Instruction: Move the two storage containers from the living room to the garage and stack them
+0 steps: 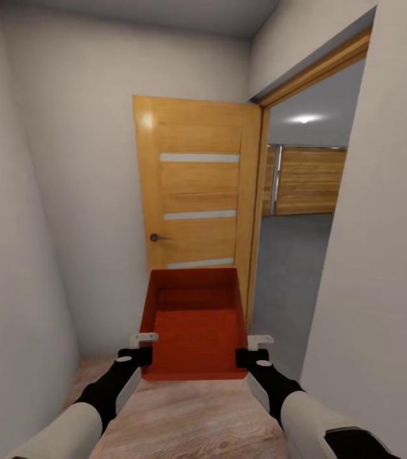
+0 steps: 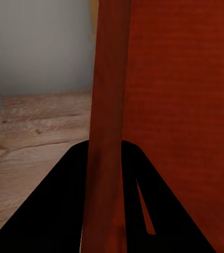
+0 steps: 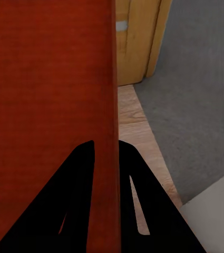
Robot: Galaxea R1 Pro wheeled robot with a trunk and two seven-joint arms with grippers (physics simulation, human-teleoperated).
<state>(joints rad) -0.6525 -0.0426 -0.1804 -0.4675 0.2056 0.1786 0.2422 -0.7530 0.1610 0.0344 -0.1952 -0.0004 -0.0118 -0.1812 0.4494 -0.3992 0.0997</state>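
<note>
One orange-red storage container (image 1: 194,322) hangs in front of me above the light wood plank flooring (image 1: 191,417), held by its two side walls. My left gripper (image 1: 141,347) is shut on its left wall (image 2: 109,105), which runs between the black fingers (image 2: 54,211). My right gripper (image 1: 254,349) is shut on the right wall (image 3: 105,105) in the same way. The bin is empty and tilts slightly away from me. The second container is out of view. Through the doorway at right lies the garage with its dark-grey floor (image 1: 286,268).
I stand in a narrow white-walled passage. An orange-wood door with glass slits (image 1: 197,191) stands open straight ahead, beside the doorway. A white wall corner (image 1: 369,255) is close on the right. A wooden panelled door (image 1: 309,182) shows far inside the garage.
</note>
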